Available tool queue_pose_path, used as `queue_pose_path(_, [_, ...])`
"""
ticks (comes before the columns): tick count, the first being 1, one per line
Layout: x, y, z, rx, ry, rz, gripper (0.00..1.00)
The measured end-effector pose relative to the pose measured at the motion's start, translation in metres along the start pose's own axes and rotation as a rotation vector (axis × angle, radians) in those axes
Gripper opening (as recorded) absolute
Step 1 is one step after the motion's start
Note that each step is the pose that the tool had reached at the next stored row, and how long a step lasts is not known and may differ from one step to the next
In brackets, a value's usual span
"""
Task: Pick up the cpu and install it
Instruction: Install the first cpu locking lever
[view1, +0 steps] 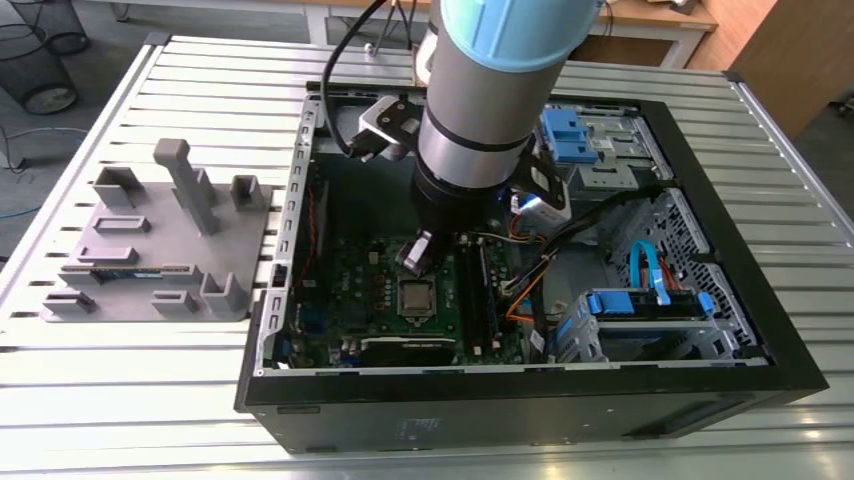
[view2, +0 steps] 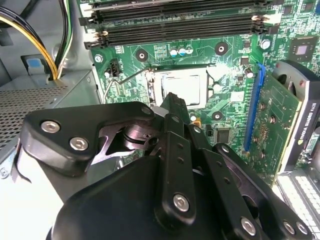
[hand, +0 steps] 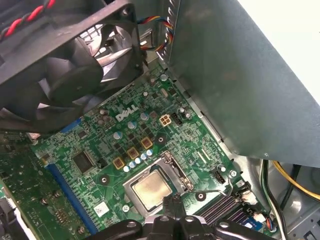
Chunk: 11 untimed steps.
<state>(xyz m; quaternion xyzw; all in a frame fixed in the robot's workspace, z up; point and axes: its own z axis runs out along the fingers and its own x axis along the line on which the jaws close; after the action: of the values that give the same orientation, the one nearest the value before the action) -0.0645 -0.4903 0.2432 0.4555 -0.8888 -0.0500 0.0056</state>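
Just below centre in the exterior view, the cpu lies flat in its socket on the green motherboard, its silver top facing up. Both wrist views show the chip square within the socket frame, apart from the black gripper that hangs just above its edge. The gripper's jaws are drawn together to a narrow tip and grip nothing. In the exterior view the gripper sits at the end of the silver arm, which reaches down through the middle of the frame into the open black computer case. Long black memory slots run beside the socket in the second wrist view, and a graphics card stands on the far side of a blue slot. A black fan overhangs the board in the first wrist view. At the left of the exterior view, a grey fixture plate rests on the slatted metal table, well apart from the case.
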Motion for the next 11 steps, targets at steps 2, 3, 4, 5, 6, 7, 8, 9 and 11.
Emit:
queue_pose_path(2, [0.002, 0.0027, 0.0002, 0.0001, 0.0001, 0.0, 0.11])
queue_pose_path(3, [0.002, 0.0027, 0.0002, 0.0, 0.0, 0.0, 0.11])
queue_pose_path(4, [0.002, 0.0027, 0.0002, 0.0, 0.0001, 0.0, 0.11])
queue_pose_path(5, [0.002, 0.0027, 0.0002, 0.0, 0.0, 0.0, 0.11])
queue_pose_path(6, [0.002, 0.0027, 0.0002, 0.0, 0.0, 0.0, 0.11])
queue_pose_path(7, [0.002, 0.0027, 0.0002, 0.0, 0.0001, 0.0, 0.11])
queue_pose_path(8, [0.002, 0.0027, 0.0002, 0.0, 0.0, 0.0, 0.11])
queue_pose_path(9, [0.002, 0.0027, 0.0002, 0.0, 0.0, 0.0, 0.11])
queue_pose_path(11, [0.0021, 0.0027, -0.0002, 0.0001, 0.0001, 0.0, 0.11])
